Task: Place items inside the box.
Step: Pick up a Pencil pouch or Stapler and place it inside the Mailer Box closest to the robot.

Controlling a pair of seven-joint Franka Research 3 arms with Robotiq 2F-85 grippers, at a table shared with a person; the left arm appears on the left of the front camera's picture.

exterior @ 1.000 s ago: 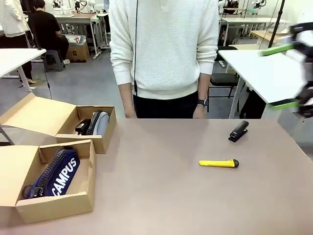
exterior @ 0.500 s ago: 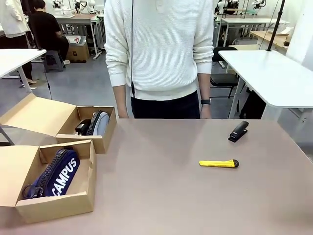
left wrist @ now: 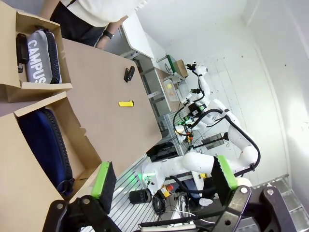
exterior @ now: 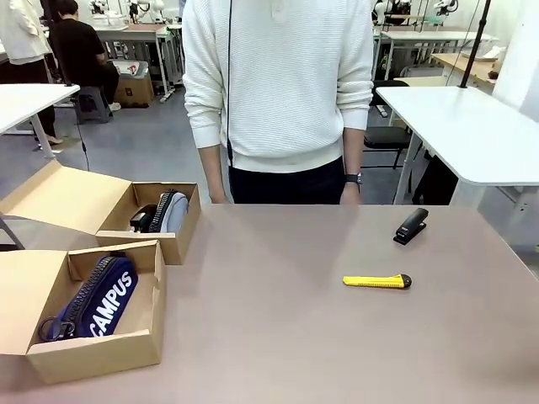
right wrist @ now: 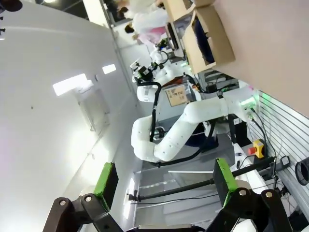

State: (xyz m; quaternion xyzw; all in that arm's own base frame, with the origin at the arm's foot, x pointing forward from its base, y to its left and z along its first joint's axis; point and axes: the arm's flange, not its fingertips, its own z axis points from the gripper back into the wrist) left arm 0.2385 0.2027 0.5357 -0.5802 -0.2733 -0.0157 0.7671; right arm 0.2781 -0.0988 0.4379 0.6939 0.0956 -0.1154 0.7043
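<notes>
Navy case (exterior: 101,305) in near box (exterior: 93,355), grey case (exterior: 173,212) in far box (exterior: 184,231)

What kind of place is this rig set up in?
Probably a robotics lab or workshop: rows of white worktables, a red emergency-stop button on a yellow housing, and open brown cardboard boxes on the brown tabletop.

box (exterior: 93,358) matt cardboard | pencil case (exterior: 105,305) cloth | knife (exterior: 376,281) plastic | table (exterior: 278,337) matt smooth
</notes>
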